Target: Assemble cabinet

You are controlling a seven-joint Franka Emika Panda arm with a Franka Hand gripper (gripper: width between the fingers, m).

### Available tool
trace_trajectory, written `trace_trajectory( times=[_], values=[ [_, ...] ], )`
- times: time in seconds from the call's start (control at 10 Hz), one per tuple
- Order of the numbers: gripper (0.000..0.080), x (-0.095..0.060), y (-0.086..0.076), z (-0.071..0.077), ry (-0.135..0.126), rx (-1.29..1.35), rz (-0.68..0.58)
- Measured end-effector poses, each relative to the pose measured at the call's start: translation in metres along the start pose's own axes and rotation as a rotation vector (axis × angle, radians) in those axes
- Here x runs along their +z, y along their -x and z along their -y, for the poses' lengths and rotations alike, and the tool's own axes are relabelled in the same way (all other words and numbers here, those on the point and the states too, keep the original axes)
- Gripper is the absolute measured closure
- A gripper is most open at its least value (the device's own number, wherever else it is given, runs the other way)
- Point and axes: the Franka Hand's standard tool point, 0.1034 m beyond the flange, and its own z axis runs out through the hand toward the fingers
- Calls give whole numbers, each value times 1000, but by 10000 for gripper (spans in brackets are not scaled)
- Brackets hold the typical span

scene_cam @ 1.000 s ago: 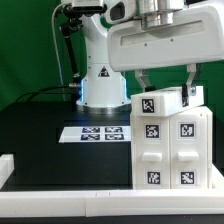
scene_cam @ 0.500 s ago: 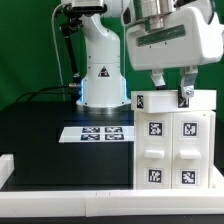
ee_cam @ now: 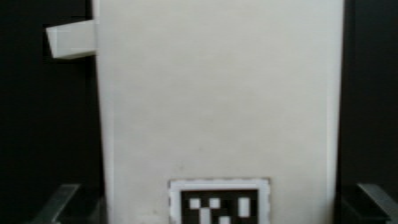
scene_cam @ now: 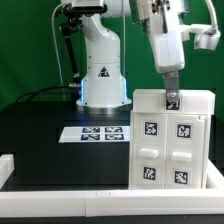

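The cabinet (scene_cam: 170,140), a tall white box with two drawers and four tags on its front, stands at the front of the exterior view's right. My gripper (scene_cam: 171,98) hangs right over its top edge, turned edge-on, so only one dark finger shows. In the wrist view the cabinet's white top face (ee_cam: 214,100) fills the picture, with a tag (ee_cam: 217,203) near my jaws. My gripper (ee_cam: 217,208) straddles it, with the dark fingers (ee_cam: 64,203) gripping the top block's two sides. It is closed on the white top block. A small white block (ee_cam: 71,40) sticks out from one edge of the cabinet.
The marker board (scene_cam: 97,132) lies flat on the black table in the middle. The arm's white base (scene_cam: 100,75) stands behind it. A white raised rim (scene_cam: 60,188) runs along the table's front and left edges.
My gripper has turned about its vertical axis above the cabinet, from fingers spread side by side to edge-on. The tagged block on the cabinet's top has turned with my gripper.
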Motion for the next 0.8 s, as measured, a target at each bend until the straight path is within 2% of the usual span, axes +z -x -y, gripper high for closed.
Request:
trace_trajectory(
  times=[0.5,0.6,0.7,0.8],
  values=[
    [245,1,-2,1,3,176,26],
    [131,1,-1,1,4,156,27],
    [131,0,0,1,3,134,34],
    [42,-4,2,1,-3,113,47]
  ],
)
